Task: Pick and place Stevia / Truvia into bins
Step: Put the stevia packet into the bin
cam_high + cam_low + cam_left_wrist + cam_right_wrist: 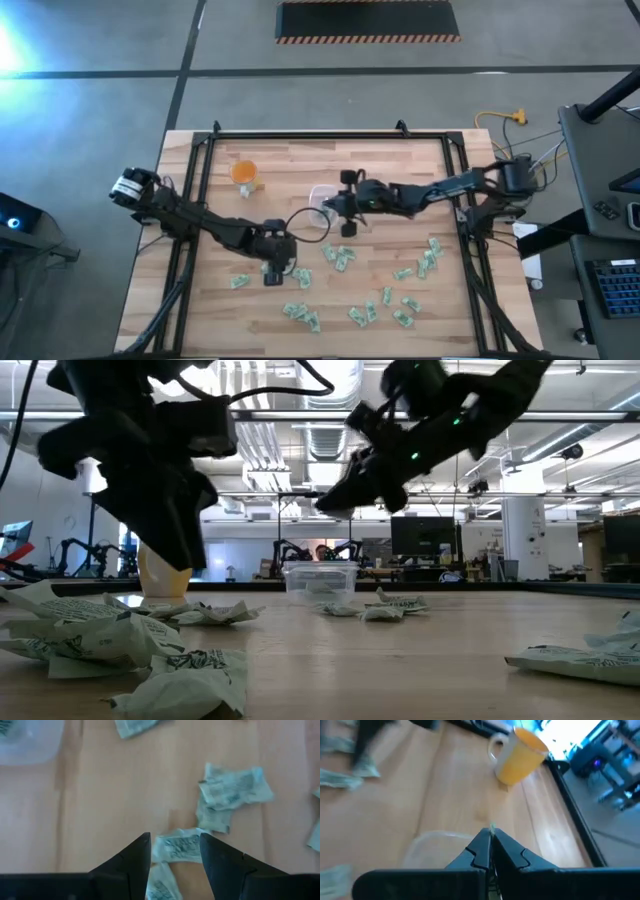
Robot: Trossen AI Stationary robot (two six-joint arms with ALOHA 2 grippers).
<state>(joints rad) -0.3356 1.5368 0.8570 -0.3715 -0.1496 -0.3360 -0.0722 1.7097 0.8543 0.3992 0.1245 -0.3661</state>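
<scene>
Many small pale green and white Stevia sachets (342, 260) are lying crumpled and scattered across the near half of the wooden table (420, 170), some in loose clusters, others apart. One sachet (176, 846) is lying flat between the open fingers of the left tool (175, 851). The clear rectangular bin (320, 578) is standing upright near the table's middle, just beyond the sachets.

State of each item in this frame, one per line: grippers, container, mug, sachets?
Left gripper: open, fingers either side of a sachet on the table.
Right gripper: shut on a thin sliver of sachet, above the container.
Container: upright, lidless.
Orange mug: upright, untouched.
Other sachets: scattered, crumpled, on the table.
</scene>
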